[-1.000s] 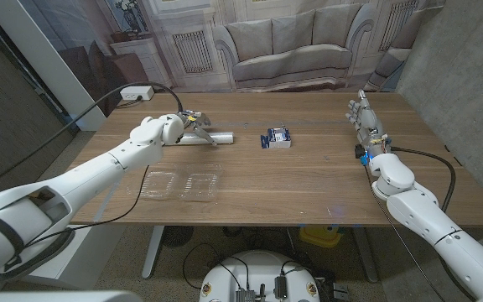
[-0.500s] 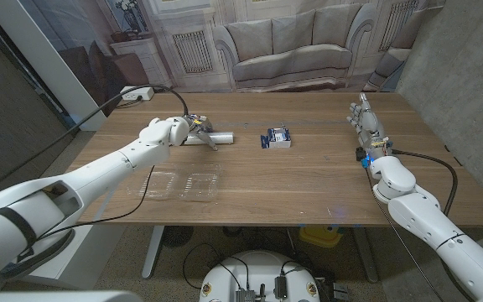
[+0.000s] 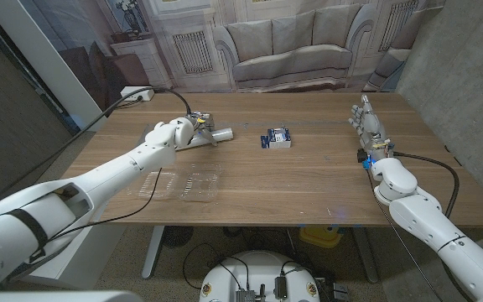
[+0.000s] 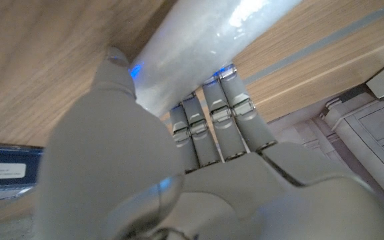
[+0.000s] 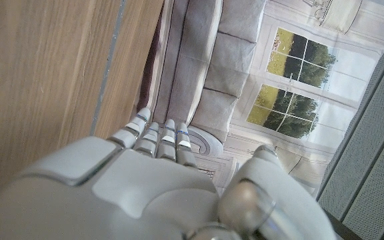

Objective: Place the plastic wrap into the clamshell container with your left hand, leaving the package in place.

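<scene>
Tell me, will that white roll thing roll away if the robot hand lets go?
Probably, yes: the plastic wrap is a long round tube lying on the flat table. It looks smooth and shiny, so maybe slippery. The left hand wraps its fingers around it, which should steady it.

Wooden worktop on white legs. Behind it, printed backdrop: grey sofa, panelled walls, radiator. Grey textured wall at right. White power strip on worktop's far left corner. Light even.
</scene>
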Motion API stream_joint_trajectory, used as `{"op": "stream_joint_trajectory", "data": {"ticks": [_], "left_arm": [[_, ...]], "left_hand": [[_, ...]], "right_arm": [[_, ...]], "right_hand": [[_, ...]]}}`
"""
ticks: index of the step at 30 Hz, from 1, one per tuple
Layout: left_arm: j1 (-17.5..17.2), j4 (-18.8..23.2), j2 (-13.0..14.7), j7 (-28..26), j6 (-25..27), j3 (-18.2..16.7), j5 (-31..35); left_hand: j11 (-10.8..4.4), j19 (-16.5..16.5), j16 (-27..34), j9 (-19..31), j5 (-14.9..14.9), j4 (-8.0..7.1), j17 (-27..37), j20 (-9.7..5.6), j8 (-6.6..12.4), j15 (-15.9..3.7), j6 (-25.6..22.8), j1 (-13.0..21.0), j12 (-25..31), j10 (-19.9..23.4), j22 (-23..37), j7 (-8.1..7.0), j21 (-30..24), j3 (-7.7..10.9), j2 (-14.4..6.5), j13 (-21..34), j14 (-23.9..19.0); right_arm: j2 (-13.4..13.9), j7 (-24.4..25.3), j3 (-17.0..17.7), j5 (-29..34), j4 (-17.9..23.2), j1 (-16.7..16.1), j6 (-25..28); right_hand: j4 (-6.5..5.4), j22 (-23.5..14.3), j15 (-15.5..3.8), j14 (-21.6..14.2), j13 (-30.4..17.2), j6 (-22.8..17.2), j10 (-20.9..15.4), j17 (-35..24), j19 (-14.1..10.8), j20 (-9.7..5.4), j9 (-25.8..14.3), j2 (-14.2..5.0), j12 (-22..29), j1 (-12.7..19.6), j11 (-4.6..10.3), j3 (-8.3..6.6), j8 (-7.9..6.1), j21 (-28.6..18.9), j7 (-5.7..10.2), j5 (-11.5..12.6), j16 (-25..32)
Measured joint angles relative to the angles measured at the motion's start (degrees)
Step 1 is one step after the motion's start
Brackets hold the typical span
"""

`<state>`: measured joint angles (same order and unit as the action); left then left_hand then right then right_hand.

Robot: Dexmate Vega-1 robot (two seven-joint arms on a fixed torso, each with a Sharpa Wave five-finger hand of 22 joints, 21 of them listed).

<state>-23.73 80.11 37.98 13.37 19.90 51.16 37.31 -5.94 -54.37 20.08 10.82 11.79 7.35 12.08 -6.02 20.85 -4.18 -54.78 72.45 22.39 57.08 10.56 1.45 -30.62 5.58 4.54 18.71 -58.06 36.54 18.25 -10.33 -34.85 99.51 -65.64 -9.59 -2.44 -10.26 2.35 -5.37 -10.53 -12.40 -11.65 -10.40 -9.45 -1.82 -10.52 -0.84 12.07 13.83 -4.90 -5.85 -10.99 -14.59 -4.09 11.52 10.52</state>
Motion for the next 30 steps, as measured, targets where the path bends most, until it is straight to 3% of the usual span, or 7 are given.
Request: {"op": "stream_joint_trajectory", "data": {"ticks": [10, 12, 13, 15, 17, 30], "left_arm": [[-0.7, 1.3, 0.1, -3.2, 1.0, -0.1, -3.7], [-0.4, 1.9, 0.4, -3.1, 1.4, 0.1, -3.6], [-0.4, 1.9, 0.4, -3.1, 1.4, 0.1, -3.6], [0.2, 3.0, 1.1, -3.0, 1.6, 0.2, -3.2], [0.7, 4.2, 2.0, -2.4, 2.2, 0.2, -2.0], [2.9, 12.4, 7.1, 0.0, 2.3, -2.6, 3.3]], "left_hand": [[-0.11, -1.1, 0.1, -0.2, -0.3, -0.23, 0.4, -0.13, 0.00, -0.26, -0.7, 0.6, 0.0, 0.3, -0.2, -0.11, -0.9, 0.24, 0.6, 0.9, -1.3], [-0.29, -1.4, 0.1, -0.2, -0.4, -0.23, 0.6, -0.44, 3.68, -0.81, -0.7, 1.0, -0.1, 0.5, -0.2, -0.11, -1.0, 0.24, 1.0, 1.1, -1.9], [-0.77, -1.4, 0.1, -0.3, -0.4, -0.22, 0.7, -0.44, 4.88, -1.11, -1.4, 1.1, -0.2, 1.6, -0.2, -0.81, -1.1, 0.24, 1.1, 1.1, -2.3], [-1.92, -1.4, 0.1, -0.3, -0.4, -0.19, 0.7, -0.44, 4.88, -1.26, -3.2, 1.4, -0.5, 2.8, -0.3, -2.38, -1.1, 0.26, 1.4, 1.1, -2.5], [-2.04, -1.4, 0.1, -0.3, -0.3, 0.21, 0.8, -0.43, 5.43, -1.57, -5.7, 1.6, -0.5, 2.9, -0.3, -2.50, -1.1, 0.64, 1.6, 1.4, -2.8], [-2.13, -1.2, -0.1, -0.3, -0.7, 0.30, 1.3, -0.65, 5.54, -1.67, -5.8, 1.1, -0.5, 3.0, -0.5, -2.59, -1.1, 1.23, 1.1, 2.0, -2.9]], "right_arm": [[-0.4, -0.1, 0.2, -0.3, -0.7, -0.2, -0.3], [-0.3, 0.0, 0.3, -0.2, -0.3, -0.3, -0.3], [-0.2, 0.2, 0.5, -0.2, 0.0, -0.5, -0.3], [-0.2, 0.5, 0.5, -0.1, 0.1, -0.6, -0.3], [0.0, 1.1, 0.9, 0.1, 1.3, -1.2, -0.1], [0.3, 5.2, 3.2, 1.5, 6.3, -5.2, 1.0]], "right_hand": [[0.00, 0.0, 0.00, 0.0, 0.0, 0.0, 0.0, 0.0, 0.0, 0.00, 0.0, 0.00, 0.0, 0.0, 0.00, 0.00, 0.00, 0.0, 0.00, 0.0, 0.0], [0.00, 0.0, 0.00, 0.0, 0.0, 0.0, 0.0, 0.0, 0.0, 0.00, 0.0, 0.00, 0.0, 0.0, 0.00, 0.00, 0.00, 0.4, 0.00, 0.0, 0.0], [0.00, 0.0, 0.03, 0.0, 0.0, 0.0, 0.0, 0.0, 0.0, 0.00, 0.0, 0.00, 0.0, 0.0, 0.00, 0.00, 0.00, 0.4, 0.00, 0.0, 0.0], [0.00, 0.0, 0.21, 0.2, 0.0, 0.0, 0.0, 0.0, 0.0, 0.00, 0.0, 0.00, 0.0, 0.0, 0.00, -0.01, 0.00, 0.4, 0.00, 0.0, 0.0], [0.00, 0.0, 0.44, 0.0, 0.0, 0.0, 0.0, 0.0, 0.0, 0.00, 0.0, 0.00, 0.0, 0.0, 0.00, -0.01, 0.01, 0.4, 0.00, 0.0, 0.0], [0.00, 0.0, 0.63, -0.2, 0.0, 0.0, 0.0, 0.0, -0.3, 0.32, 0.0, 0.00, 0.0, 0.0, 0.00, -0.01, 0.00, 0.4, 0.00, 0.0, 0.0]]}}
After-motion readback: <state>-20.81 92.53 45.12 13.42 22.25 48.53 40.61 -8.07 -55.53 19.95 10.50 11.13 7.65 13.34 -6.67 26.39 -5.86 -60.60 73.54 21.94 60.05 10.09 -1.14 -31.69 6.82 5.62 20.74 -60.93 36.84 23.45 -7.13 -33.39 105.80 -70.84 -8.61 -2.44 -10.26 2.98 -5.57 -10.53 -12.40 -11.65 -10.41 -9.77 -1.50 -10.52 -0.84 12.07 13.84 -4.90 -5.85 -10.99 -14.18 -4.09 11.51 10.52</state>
